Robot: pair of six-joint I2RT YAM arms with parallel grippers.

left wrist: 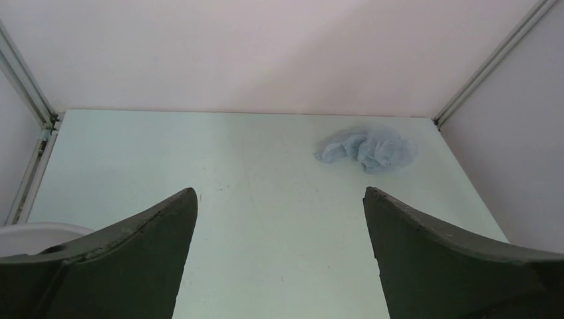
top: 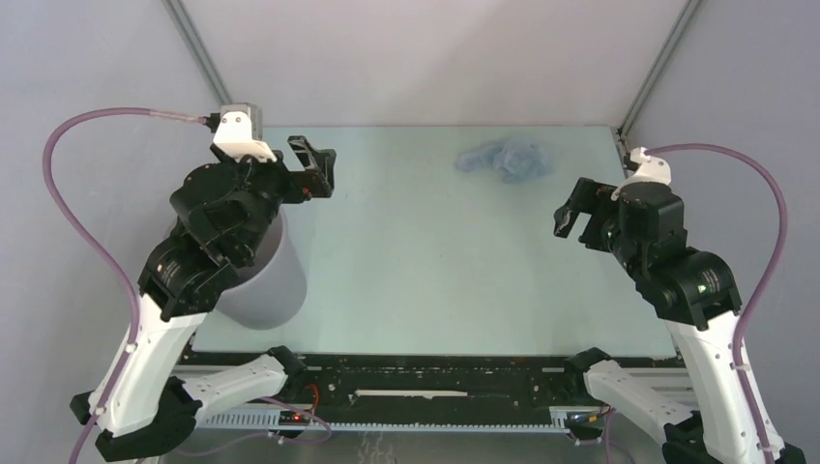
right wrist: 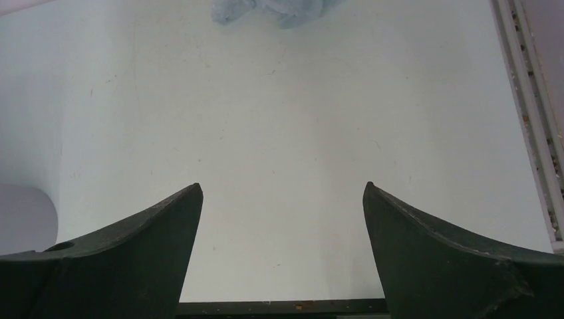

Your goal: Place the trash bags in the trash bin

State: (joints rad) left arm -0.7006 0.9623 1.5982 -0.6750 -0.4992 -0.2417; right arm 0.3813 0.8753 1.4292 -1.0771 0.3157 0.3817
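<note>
The pale blue trash bag (top: 507, 159) lies crumpled on the table at the far right. It also shows in the left wrist view (left wrist: 366, 149) and at the top edge of the right wrist view (right wrist: 269, 10). The grey trash bin (top: 263, 280) stands at the near left, mostly hidden under the left arm; a sliver of its rim shows in the left wrist view (left wrist: 36, 234). My left gripper (top: 316, 168) is open and empty, above the table beyond the bin. My right gripper (top: 573, 215) is open and empty, near and right of the bag.
The pale green table (top: 425, 251) is walled by white panels with metal corner posts (top: 198, 48). A black rail (top: 435, 377) runs along the near edge between the arm bases. Purple cables (top: 87, 193) loop beside each arm.
</note>
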